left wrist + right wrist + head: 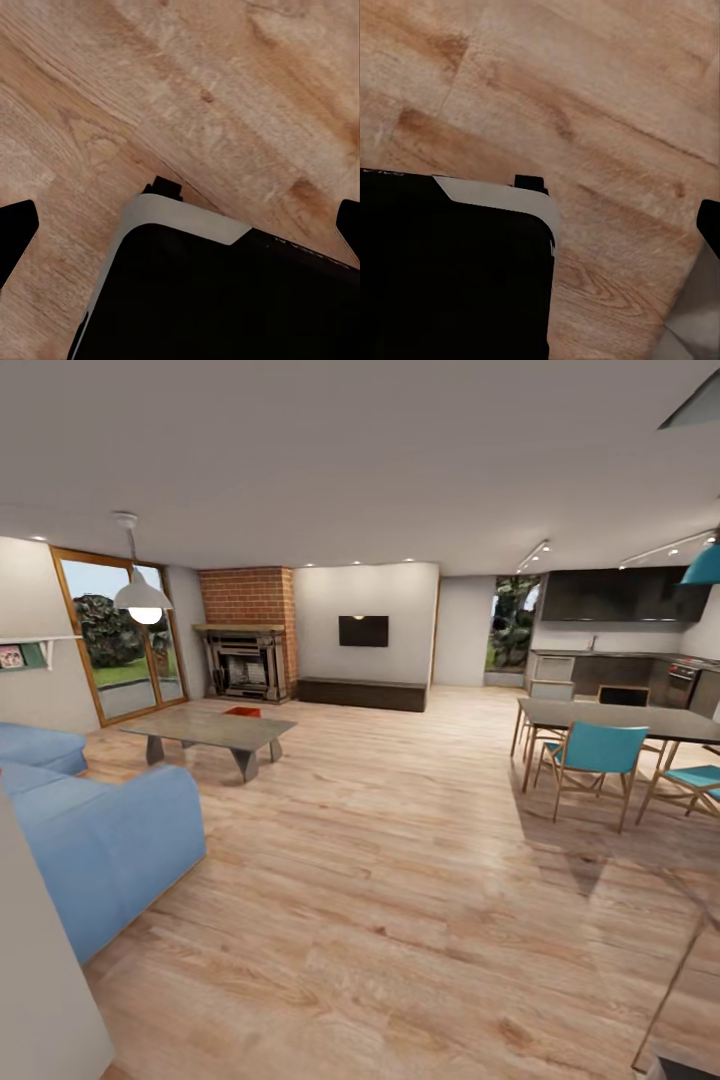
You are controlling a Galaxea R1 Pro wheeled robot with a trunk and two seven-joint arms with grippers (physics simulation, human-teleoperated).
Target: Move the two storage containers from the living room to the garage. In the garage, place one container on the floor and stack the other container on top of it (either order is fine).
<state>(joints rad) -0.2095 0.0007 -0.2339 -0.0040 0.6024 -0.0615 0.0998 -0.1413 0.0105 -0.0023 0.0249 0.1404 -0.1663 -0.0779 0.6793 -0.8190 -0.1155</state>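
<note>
I am in the living room, on its light wood-plank floor [400,880]. A small orange-red storage container [242,711] shows at the far edge of the grey coffee table [205,728], far ahead to my left; I cannot tell whether it rests on the table or behind it. My left gripper [180,225] hangs open over the planks, its black fingertips [16,229] wide apart and nothing between them. My right gripper [540,229] also hangs over the floor, one fingertip [709,223] at the picture's edge. Both wrist views show my black base.
A blue corner sofa [100,830] stands near left beside a wall corner [40,980]. Brick fireplace [245,650], black TV [363,631] and glass doors [120,640] line the far walls. A dining table [620,718] with teal chairs [595,755] stands at right.
</note>
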